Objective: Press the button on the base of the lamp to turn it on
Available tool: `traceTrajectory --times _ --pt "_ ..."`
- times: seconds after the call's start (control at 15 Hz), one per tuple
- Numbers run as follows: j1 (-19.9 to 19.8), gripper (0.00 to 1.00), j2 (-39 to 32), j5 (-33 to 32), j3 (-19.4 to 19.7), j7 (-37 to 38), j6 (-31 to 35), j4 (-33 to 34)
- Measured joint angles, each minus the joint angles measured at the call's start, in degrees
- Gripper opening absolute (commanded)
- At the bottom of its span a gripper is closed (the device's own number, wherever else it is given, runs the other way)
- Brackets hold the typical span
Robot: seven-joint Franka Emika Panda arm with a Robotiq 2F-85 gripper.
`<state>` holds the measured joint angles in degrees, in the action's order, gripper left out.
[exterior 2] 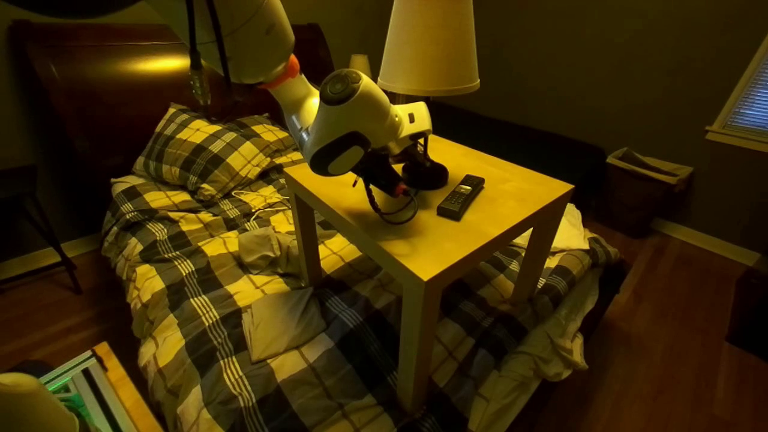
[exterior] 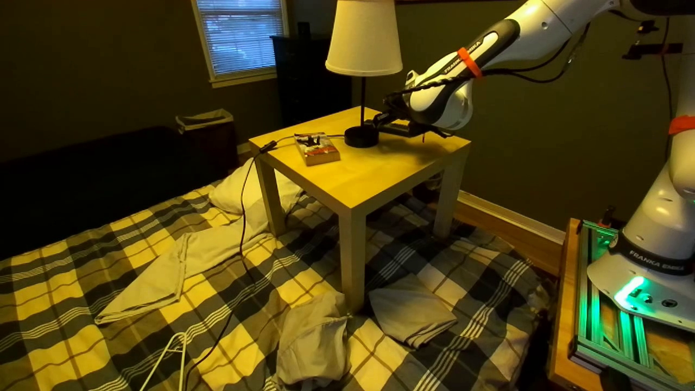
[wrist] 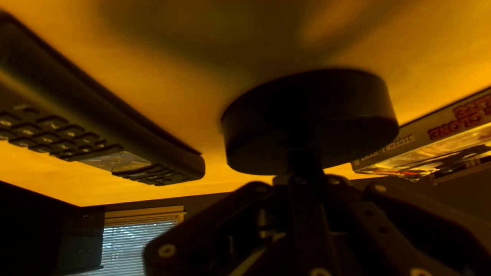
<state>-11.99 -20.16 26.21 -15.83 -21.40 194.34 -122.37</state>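
The lamp with its cream-white shade [exterior: 365, 41] stands upright on the table; its shade also shows in an exterior view [exterior 2: 429, 54]. The shade shows no bright glow. Its flat round dark base [exterior: 361, 138] also shows in an exterior view [exterior 2: 427, 175] and, upside down, in the wrist view [wrist: 345, 96]. My gripper [wrist: 303, 157] is shut and holds nothing visible. Its fingertips overlap the base's top face in the wrist view. In an exterior view the gripper [exterior: 376, 120] is beside the stem, just above the base. Contact is too dark to tell. No button can be made out.
The light wooden table [exterior: 374, 176] stands on a plaid bed [exterior: 217, 282]. A thick book [exterior: 317, 151] lies beside the base, and a black remote [exterior 2: 461, 197] lies on its other side. The lamp cord [exterior: 268, 146] runs over the table edge.
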Motion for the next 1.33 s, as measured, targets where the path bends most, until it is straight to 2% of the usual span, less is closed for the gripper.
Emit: traceTrajectory --times 0.67,0.87,1.07,1.33 --pt "0.19 0.00 -0.78 0.00 0.54 -0.92 0.63 0.54" --pt "4.09 0.00 -0.46 -8.98 7.06 5.11 0.60 -0.44" --pt "4.55 0.00 -0.27 -9.72 7.78 5.04 0.62 -0.89" --pt "7.26 0.00 -0.18 -15.66 11.80 9.89 0.61 -1.18"
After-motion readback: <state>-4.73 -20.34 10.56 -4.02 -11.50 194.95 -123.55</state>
